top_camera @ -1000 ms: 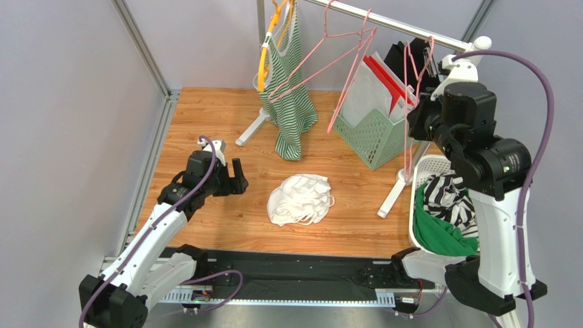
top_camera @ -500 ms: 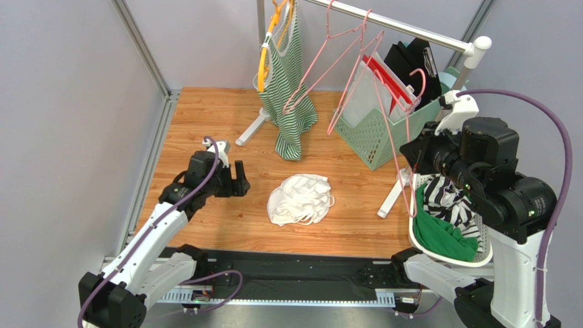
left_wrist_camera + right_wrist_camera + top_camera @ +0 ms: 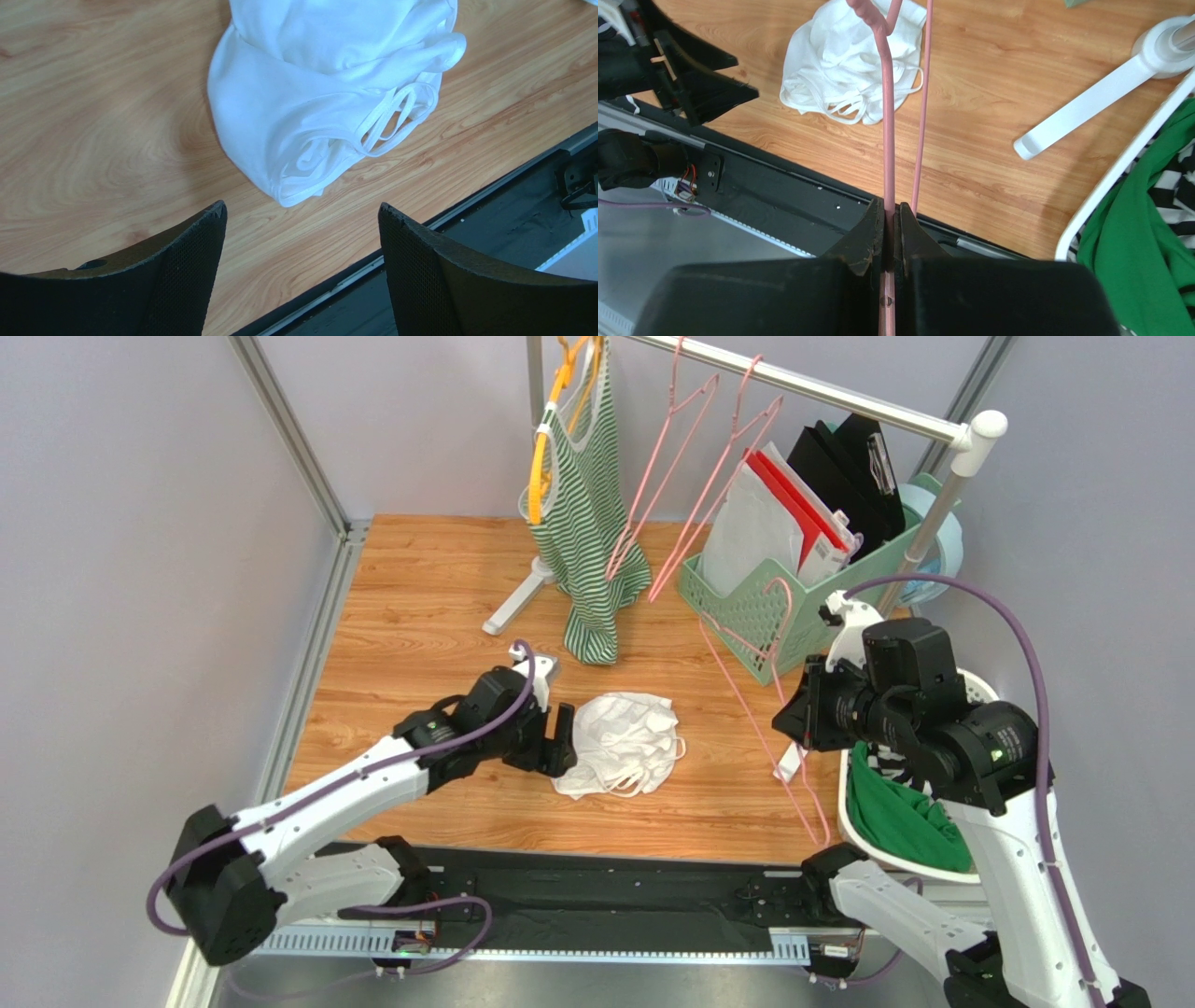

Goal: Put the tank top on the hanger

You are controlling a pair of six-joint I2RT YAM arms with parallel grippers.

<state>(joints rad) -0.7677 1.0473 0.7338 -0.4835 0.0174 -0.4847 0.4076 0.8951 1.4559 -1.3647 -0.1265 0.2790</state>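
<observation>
The white tank top (image 3: 617,742) lies crumpled on the wooden table; it also shows in the left wrist view (image 3: 330,91) and the right wrist view (image 3: 843,70). My left gripper (image 3: 558,742) is open and empty, low at the top's left edge; in its own view (image 3: 302,210) the fabric lies just ahead of the fingertips. My right gripper (image 3: 793,753) is shut on a thin pink wire hanger (image 3: 737,683) and holds it off the rack, right of the top. In the right wrist view the jaws (image 3: 892,206) pinch one wire of the hanger (image 3: 887,105).
A clothes rail (image 3: 842,399) carries two more pink hangers (image 3: 673,462) and a green-striped tank top (image 3: 589,518) on a yellow hanger. A green basket (image 3: 765,623) stands behind. A white laundry basket (image 3: 846,805) of clothes sits at the right. A black rail (image 3: 603,903) runs along the front edge.
My right gripper lifted the pink hanger off the rail and brought it down and forward. My left arm swung right and now sits at the tank top's edge.
</observation>
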